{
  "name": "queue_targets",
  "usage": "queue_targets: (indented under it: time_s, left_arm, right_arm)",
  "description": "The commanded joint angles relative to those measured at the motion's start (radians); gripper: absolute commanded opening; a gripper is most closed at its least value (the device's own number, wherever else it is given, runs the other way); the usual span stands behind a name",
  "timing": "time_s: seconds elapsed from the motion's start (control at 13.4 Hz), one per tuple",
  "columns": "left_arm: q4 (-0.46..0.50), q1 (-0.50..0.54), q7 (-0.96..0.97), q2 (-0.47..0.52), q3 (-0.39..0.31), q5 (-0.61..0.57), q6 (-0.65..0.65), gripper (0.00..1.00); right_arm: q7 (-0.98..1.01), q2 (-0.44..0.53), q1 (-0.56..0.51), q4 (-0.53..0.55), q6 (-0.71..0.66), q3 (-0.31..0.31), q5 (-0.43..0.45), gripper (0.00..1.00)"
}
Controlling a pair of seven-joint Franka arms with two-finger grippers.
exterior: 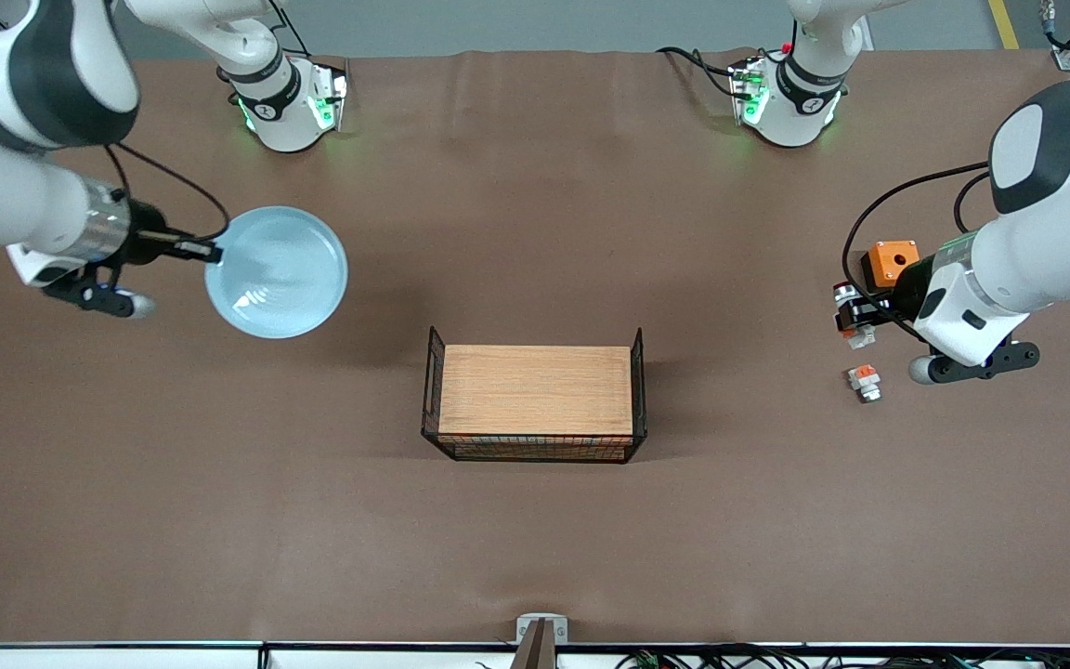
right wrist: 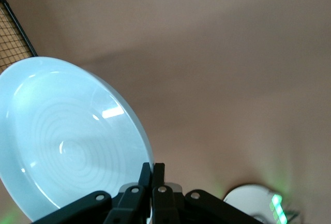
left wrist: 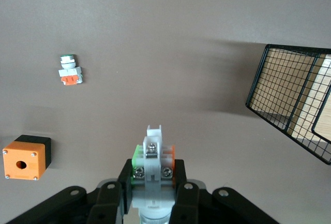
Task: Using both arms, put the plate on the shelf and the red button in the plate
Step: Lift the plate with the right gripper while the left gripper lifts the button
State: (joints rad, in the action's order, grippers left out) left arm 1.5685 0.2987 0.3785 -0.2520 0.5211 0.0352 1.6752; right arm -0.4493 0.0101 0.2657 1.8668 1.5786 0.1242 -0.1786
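Right gripper (exterior: 203, 251) is clamped on the rim of the plate (exterior: 277, 271), fingers pinched thin across the edge; the plate hangs level above the table (exterior: 535, 539) toward the right arm's end. An edge pinch probably suits it, being far too wide to span.

Left gripper (left wrist: 151, 182) is closed around the red button (left wrist: 152, 169), held lifted over the table toward the left arm's end, above the spare parts. Both loads look ready to carry to the basket (exterior: 639, 390) at table centre, judged the likely drop site.

Count: one plate, one held button, one stubby white piece (exterior: 864, 382), one orange box (exterior: 890, 262), one basket with wooden block (exterior: 535, 388).
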Motion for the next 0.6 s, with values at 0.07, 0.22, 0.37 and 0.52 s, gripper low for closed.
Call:
queue_targets:
  time_s: [0.07,0.22,0.37,0.52]
  left_arm:
    - [0.034,0.007,0.005,0.031,0.016,0.009,-0.008,0.00]
    - [0.036,0.007,0.005,0.031,0.022,0.005,-0.008,0.00]
    - [0.051,0.007,0.005,0.033,0.023,0.003,-0.008,0.00]
    - [0.060,0.007,0.003,0.048,0.049,-0.052,-0.015,0.00]
  right_arm:
    - [-0.364,0.014,0.200,-0.063,-0.054,0.006,-0.019,0.00]
    - [-0.634,0.004,0.297,-0.102,-0.019,0.006,-0.073,0.00]
    - [-0.890,-0.004,0.397,-0.112,0.058,0.006,-0.073,0.00]
    - [-1.099,-0.039,0.475,-0.112,0.160,0.006,-0.073,0.01]
